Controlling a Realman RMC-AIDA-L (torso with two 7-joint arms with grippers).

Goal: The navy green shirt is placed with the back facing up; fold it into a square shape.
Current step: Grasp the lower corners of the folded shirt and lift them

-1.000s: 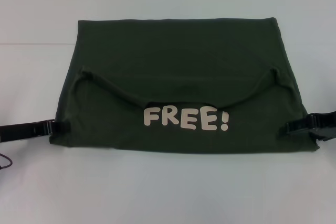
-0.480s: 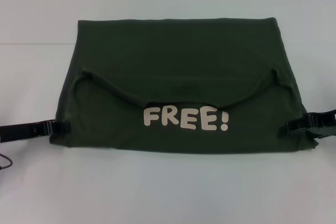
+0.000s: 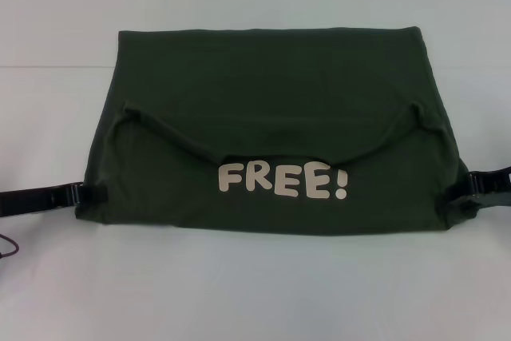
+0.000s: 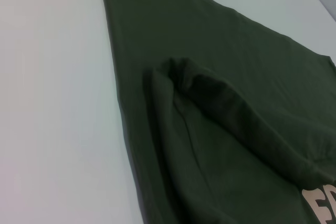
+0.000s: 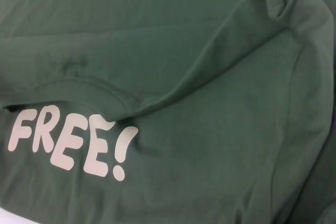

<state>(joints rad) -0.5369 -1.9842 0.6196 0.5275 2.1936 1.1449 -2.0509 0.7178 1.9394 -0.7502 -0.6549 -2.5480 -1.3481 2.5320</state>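
I have the navy green shirt (image 3: 271, 129) lying on the white table (image 3: 239, 293), near part folded up, the left gripper (image 3: 89, 192) and right gripper (image 3: 467, 191) at its side edges, apparently pinching cloth for the next fold.

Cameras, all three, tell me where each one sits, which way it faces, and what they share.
Head view: high on the robot, facing forward and down at the navy green shirt on the white table; the left tool and right tool show at the shirt's near corners.
Left wrist view: on the left arm, looking across the shirt's left side; no robot part shows.
Right wrist view: on the right arm, close over the shirt; no robot part shows.
Shared: all three show the FREE! lettering.
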